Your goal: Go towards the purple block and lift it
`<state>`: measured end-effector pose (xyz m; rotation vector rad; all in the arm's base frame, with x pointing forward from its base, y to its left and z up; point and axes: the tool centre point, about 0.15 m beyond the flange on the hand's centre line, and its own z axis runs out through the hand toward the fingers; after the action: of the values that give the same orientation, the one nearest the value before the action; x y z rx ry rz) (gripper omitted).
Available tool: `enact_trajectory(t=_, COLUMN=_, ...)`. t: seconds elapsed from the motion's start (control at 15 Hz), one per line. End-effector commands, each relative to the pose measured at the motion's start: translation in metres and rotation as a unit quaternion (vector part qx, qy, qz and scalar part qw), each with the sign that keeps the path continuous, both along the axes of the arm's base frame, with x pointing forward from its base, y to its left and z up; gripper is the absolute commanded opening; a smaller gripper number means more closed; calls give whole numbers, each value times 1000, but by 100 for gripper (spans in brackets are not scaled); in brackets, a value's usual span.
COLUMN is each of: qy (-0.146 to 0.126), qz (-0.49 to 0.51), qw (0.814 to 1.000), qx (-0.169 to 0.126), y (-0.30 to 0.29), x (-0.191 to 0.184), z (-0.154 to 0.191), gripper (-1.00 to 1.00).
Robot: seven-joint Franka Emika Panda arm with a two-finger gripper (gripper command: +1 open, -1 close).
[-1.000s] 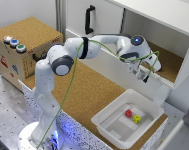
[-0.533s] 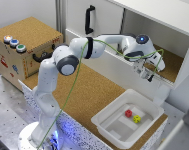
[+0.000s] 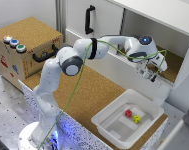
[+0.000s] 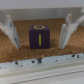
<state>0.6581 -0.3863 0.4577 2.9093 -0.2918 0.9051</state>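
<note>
Gripper (image 4: pixel 39 31) jaws spread, clear gaps flanking the purple block (image 4: pixel 38 37).

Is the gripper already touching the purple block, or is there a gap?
Apart. In the wrist view the purple block sits between the open fingers of the gripper, with cork floor visible on both sides of it.

You see a glossy white jointed arm (image 3: pixel 89 49) with rounded grey joint caps, a thin green cable (image 3: pixel 79 82) trailing along it, and a blue light glowing on its wrist. Its gripper (image 4: pixel 39 31) carries pale, bluish-white ribbed fingers (image 4: pixel 11 30).
</note>
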Motion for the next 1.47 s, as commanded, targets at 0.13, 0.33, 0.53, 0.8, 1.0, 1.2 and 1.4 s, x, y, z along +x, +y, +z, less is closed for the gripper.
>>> enact_trajectory(t=0.13, qy=10, qz=39, qw=998, qx=45, y=-18, x=26, z=9, gripper=-100)
enact_trajectory(t=0.33, qy=2, qz=44, qw=999, qx=27, y=-14, x=21, z=12, gripper=-100)
enact_trajectory(t=0.53, qy=-22, qz=62, qw=998, qx=13, y=-1, x=-1, z=25, gripper=-100)
enact_trajectory(t=0.8, qy=-24, qz=94, qw=995, qx=30, y=6, x=-26, z=22, gripper=-100)
enact_trajectory(t=1.0, qy=-27, qz=120, qw=992, qx=34, y=13, x=-51, z=26, gripper=-100)
enact_trajectory(t=1.2, qy=-28, qz=131, qw=991, qx=15, y=25, x=-88, z=36, gripper=-100)
enact_trajectory(t=1.4, qy=-36, qz=122, qw=992, qx=4, y=44, x=-121, z=51, gripper=-100)
